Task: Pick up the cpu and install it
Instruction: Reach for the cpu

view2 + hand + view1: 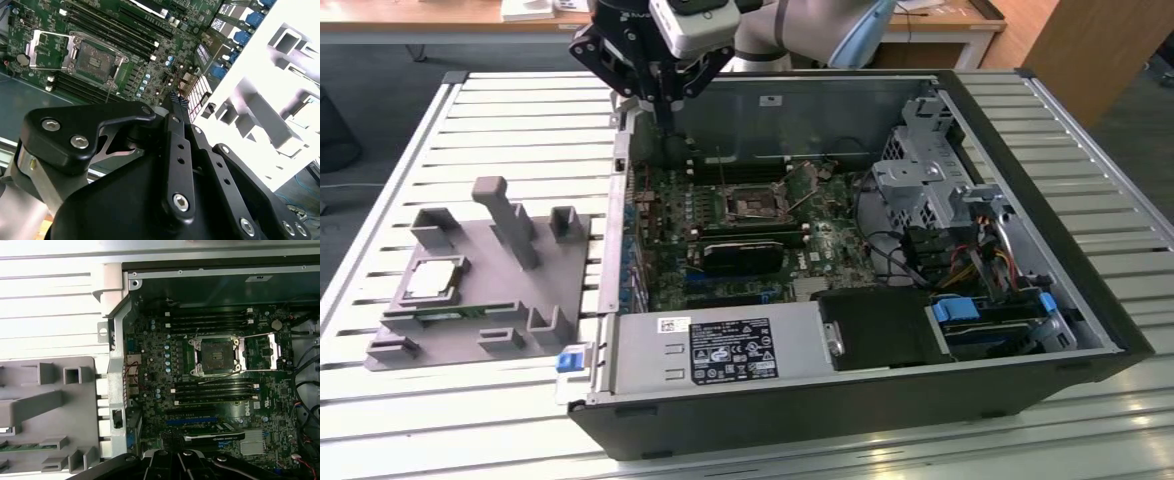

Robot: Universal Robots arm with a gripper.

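Here, my gripper (667, 120) hangs empty, fingers pinched together, over the case (761, 100) wall, while the cpu (434, 279) lies flat on its grey holder (520, 290) (outside the case, seemingly staged for pickup), the socket (215, 356) standing open.

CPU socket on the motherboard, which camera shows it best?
The first wrist view: the CPU socket faces the camera squarely, unobstructed, its load plate swung open beside it. The second wrist view shows it at a slant, beyond the end effector. The exterior view shows it smaller, deep inside the case.
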